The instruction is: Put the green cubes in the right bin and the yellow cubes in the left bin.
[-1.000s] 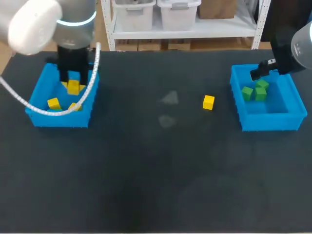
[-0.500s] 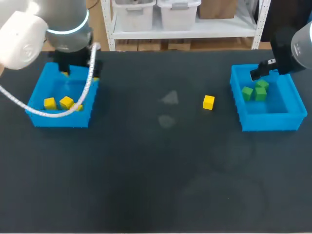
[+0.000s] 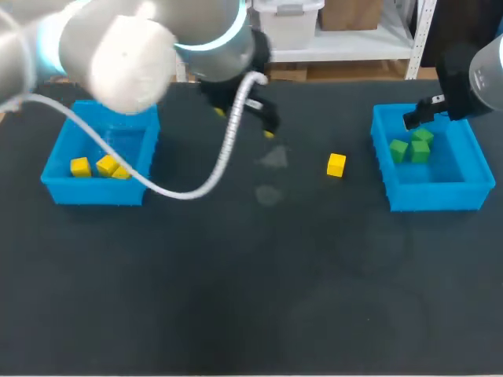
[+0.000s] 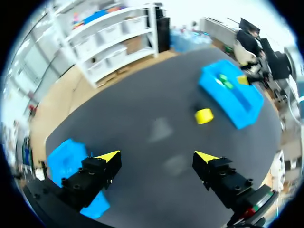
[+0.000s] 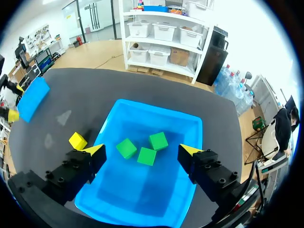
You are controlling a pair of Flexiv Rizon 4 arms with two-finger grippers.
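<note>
1. My left arm (image 3: 157, 47) makes the big change. A second ago it stood over the left bin (image 3: 59, 192) with a yellow cube at its fingers; now it has swung out over the middle of the table (image 3: 236, 283), well clear of that bin.
2. My right arm (image 3: 471, 78) has not shifted at all. It hangs at the far corner of the right bin (image 3: 436, 200), its right pincer (image 5: 141, 149) wide and empty above the bin's inside.
3. The left bin has gained one: three yellow cubes (image 3: 106, 166) now lie close together along its near wall, where a second ago two lay and the third was in hand.
4. My left pincer (image 4: 156, 157) is spread wide and holds nothing — so that drop is done, I judge.
5. The three green cubes (image 5: 145, 147) sit bunched in the right bin as before; that half of the task looks finished.
6. The last yellow cube (image 3: 336, 165) rests alone on the table just beside the right bin, ahead of my left pincer and apart from it. I take it for my next target — once it joins the others, the sorting should be complete.
7. Writing: I can read no brand, label or print on the bins, the cubes or the table.
</note>
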